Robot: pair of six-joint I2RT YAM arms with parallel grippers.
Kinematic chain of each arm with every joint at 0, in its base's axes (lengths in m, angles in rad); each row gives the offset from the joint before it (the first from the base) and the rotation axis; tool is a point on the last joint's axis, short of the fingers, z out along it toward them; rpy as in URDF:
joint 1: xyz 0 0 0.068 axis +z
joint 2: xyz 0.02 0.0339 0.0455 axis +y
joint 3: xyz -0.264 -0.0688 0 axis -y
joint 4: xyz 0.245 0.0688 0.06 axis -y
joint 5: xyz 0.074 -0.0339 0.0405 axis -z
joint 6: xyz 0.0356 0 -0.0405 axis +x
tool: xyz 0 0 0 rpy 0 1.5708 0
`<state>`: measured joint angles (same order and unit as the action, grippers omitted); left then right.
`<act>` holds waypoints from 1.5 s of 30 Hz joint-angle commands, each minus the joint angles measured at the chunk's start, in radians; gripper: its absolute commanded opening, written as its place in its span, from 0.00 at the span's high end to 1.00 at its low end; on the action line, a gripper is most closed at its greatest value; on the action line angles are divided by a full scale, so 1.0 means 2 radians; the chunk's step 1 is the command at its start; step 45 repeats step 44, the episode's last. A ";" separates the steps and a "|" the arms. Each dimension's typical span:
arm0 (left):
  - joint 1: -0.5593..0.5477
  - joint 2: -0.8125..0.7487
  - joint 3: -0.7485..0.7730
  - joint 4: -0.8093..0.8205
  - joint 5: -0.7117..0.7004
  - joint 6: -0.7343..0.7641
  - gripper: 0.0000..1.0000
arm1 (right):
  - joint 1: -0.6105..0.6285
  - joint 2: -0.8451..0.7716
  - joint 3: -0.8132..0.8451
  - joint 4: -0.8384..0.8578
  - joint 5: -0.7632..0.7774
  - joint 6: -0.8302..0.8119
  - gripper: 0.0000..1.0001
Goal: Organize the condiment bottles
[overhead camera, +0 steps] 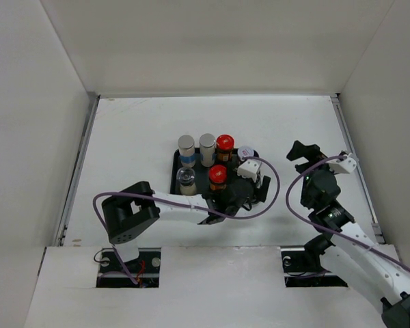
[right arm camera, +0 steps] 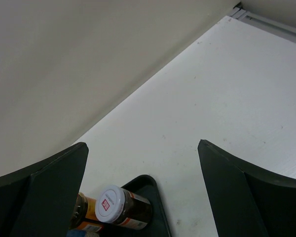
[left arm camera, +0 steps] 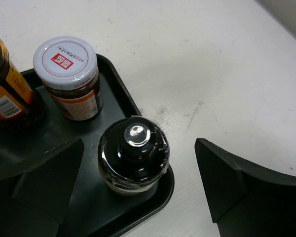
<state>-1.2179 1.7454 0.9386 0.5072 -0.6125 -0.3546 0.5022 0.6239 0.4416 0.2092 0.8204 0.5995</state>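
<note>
A flat black tray (overhead camera: 175, 171) is set near the middle of a white tabletop (overhead camera: 137, 130), enclosed by white walls (overhead camera: 212, 41).

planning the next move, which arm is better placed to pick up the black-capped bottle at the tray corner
Left. The left gripper, open, straddles the black-capped bottle standing in the tray corner, a finger either side. The right gripper, also open, hangs over bare table beside the tray.
</note>
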 commanded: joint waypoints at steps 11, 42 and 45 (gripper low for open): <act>-0.004 -0.107 0.024 0.043 -0.017 0.025 0.00 | -0.021 0.002 -0.008 0.008 -0.011 0.025 0.00; 0.414 -0.416 -0.127 -0.363 0.027 -0.173 0.00 | 0.051 0.113 0.009 0.047 -0.031 -0.005 0.00; 0.416 -0.411 -0.123 -0.362 0.026 -0.172 0.00 | 0.052 0.110 0.013 0.043 -0.031 -0.008 0.00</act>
